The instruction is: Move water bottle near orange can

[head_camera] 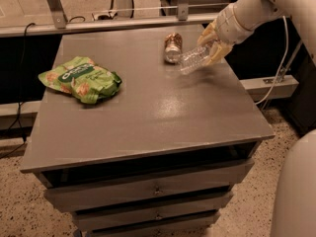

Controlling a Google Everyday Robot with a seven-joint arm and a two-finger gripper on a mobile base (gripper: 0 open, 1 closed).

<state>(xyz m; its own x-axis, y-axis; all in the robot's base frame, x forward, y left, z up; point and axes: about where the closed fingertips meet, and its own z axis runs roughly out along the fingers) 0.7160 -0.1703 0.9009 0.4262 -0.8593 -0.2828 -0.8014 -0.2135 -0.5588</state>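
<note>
Camera view: arm slants in from upper right, pincer (211, 45) grasping tilted water bottle (190, 61) beside orange can (172, 47)

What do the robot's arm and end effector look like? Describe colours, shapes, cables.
The arm is a rounded, off-white tube with a white cuff at the wrist. The end effector, over the grey table's far right corner, has two pale yellowish fingers. A thin white cable hangs beside it.
</note>
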